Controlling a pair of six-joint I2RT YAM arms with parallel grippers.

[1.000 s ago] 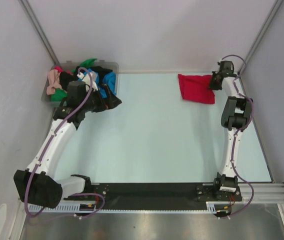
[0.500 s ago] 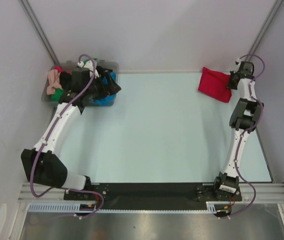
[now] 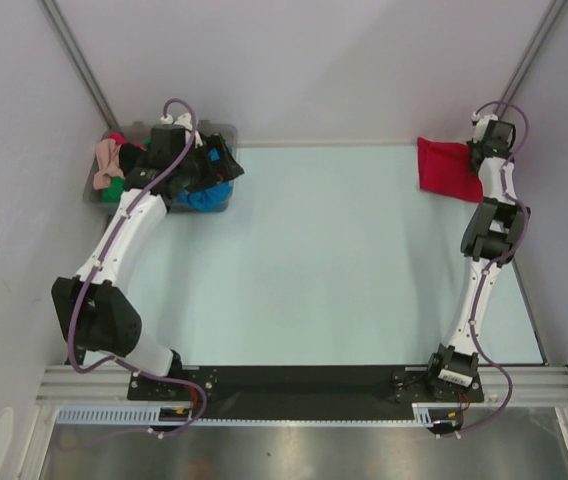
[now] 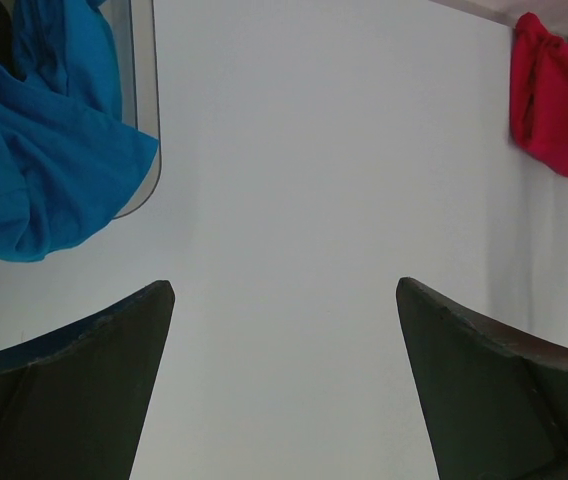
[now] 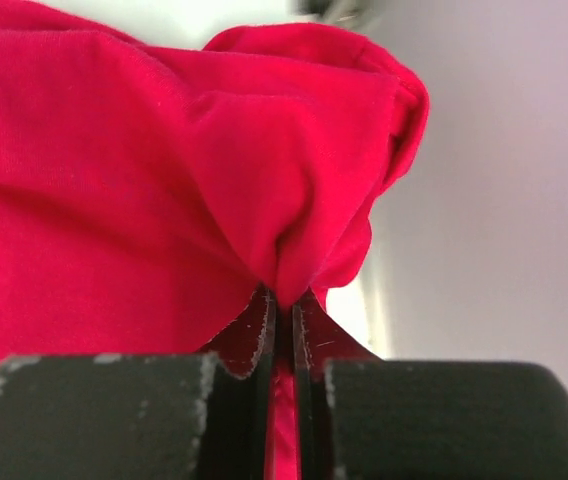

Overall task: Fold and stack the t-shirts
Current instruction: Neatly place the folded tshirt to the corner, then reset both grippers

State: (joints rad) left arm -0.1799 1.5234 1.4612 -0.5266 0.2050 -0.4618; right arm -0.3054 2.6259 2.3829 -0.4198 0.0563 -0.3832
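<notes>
Pinch on cloth is what this step turns on. The right gripper (image 5: 284,300) has a ridge of the red t-shirt (image 5: 164,180) between its jaws. Setting the shirt down well looks to mean lowering it flat onto the table (image 3: 314,260), clear of the right wall (image 3: 564,150), before any release, so the layers neither spring apart nor ride up the wall. A slow opening and a straight lift away would likely leave the cloth as it lies, while a sideways drag could pull the top layer askew.

The right gripper's jaws are pressed almost together, clamping a thin fold of red fabric. The rest of the shirt is bunched just ahead of the fingertips. From above, the shirt shows as a compact red bundle at the table's far right corner, near the wall and touching the gripper. Whether it rests on the surface or hangs just over it cannot be told.

Across the table, the left gripper (image 4: 284,283) has its jaws spread wide and holds nothing, hovering at the rim of the clear grey bin (image 3: 226,128) in the far left corner. A blue t-shirt (image 4: 34,170) spills over the bin's edge just beside it. A peach-pink shirt (image 3: 107,157) and a green shirt (image 3: 114,192) lie heaped with dark cloth inside, unfolded. On that showing, most of the task appears to lie ahead.
</notes>
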